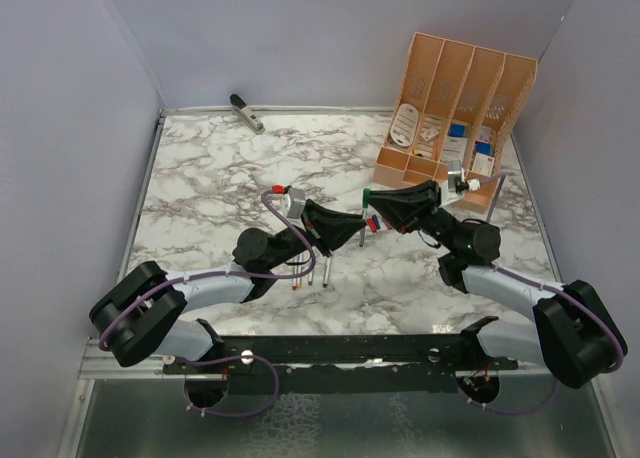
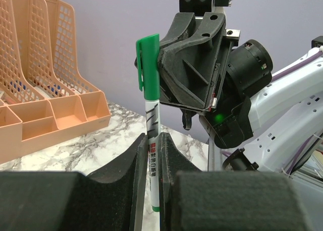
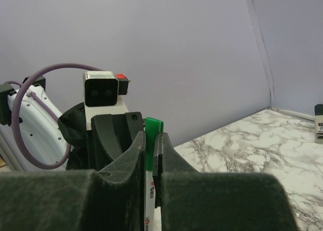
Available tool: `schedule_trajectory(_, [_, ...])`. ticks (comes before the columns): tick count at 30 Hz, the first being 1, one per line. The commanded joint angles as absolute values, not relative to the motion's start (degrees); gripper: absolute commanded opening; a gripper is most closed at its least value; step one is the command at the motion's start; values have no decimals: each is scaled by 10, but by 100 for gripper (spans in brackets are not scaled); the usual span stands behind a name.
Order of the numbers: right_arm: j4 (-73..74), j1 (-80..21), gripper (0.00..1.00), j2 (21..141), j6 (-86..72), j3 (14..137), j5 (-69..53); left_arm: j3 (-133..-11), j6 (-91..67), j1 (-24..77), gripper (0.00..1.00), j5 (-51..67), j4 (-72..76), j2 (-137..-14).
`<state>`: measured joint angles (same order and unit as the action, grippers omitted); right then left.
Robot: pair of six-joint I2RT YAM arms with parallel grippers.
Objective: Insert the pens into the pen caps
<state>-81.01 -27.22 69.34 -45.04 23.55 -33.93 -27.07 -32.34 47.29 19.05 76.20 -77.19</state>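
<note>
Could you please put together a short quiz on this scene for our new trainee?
1. True or false: the left arm's fingers are shut on a pen.
2. Which colour is the cap gripped by the right arm's fingers? A red, B green, C blue.
3. Fill in: the orange desk organiser stands at the table's far ____ corner.
Key: 1 true; 2 B; 3 right.
</note>
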Motion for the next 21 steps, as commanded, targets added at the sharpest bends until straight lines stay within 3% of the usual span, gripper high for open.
schedule_trajectory(1, [-781,-286,1,708,-428,210,-386,-283,-312,470,0,129,877,-731])
schedule_trajectory(21, [-739,-311,1,711,-396,207,-371,-279,-307,470,0,116,883,-723])
